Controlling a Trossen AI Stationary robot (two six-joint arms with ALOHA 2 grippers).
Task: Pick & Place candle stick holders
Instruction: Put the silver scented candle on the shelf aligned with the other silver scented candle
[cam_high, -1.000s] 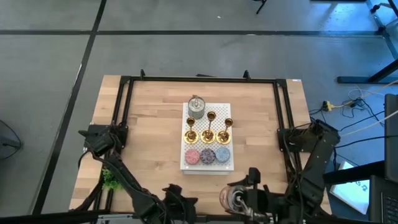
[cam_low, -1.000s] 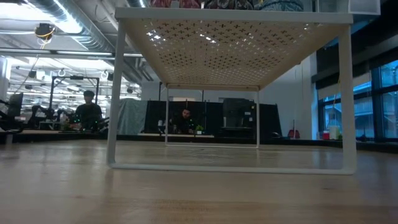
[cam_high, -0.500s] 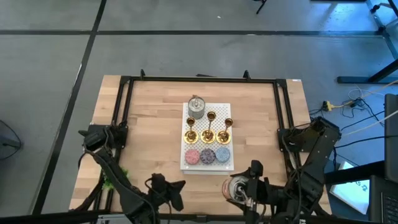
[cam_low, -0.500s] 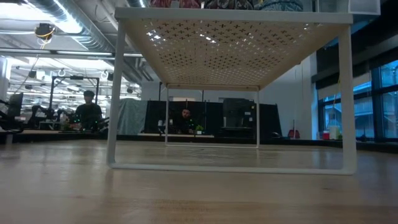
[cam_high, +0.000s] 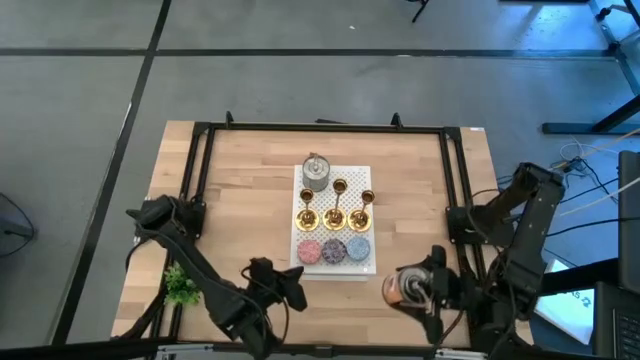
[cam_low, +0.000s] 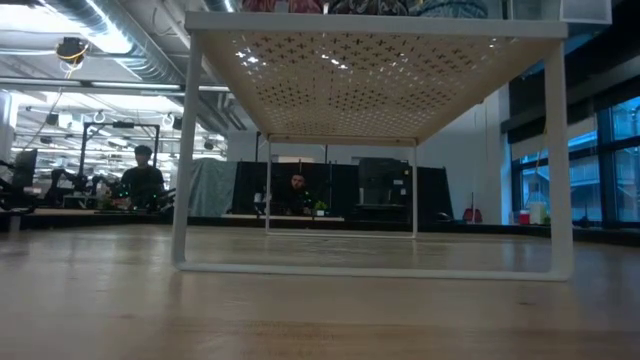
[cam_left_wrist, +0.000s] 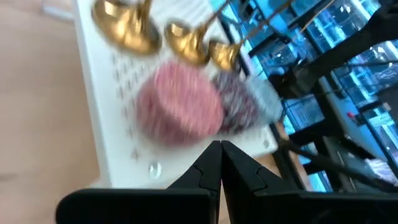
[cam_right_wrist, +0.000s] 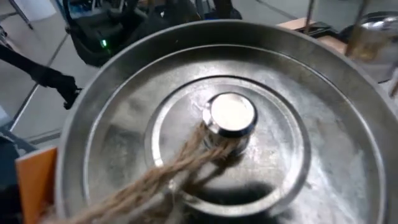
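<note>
Wooden surface, black frame round its edges.

White perforated rack at centre, standing on thin legs; the low view looks under it.

On the rack:
- Far row: silvery pot at the left corner.
- Middle row: three candlesticks, gold, upright, side by side: left, centre, right. Their flared bases and stems also show in the left wrist view.
- Near row: three flat discs just in front of the candlesticks: pink, purple, blue. Pink disc shows large in the left wrist view.

Left gripper: raised over the surface at the near edge, just left of the rack's near corner, pointing toward the discs. Jaws closed together, tips meeting, nothing between them.

Right gripper: near edge, right of the rack. A round metal lid with a central knob and twine tied to it fills its wrist view. Jaws hidden; cannot tell how far open.

Small green plant at the near left edge.

Two people sit in the room beyond.
</note>
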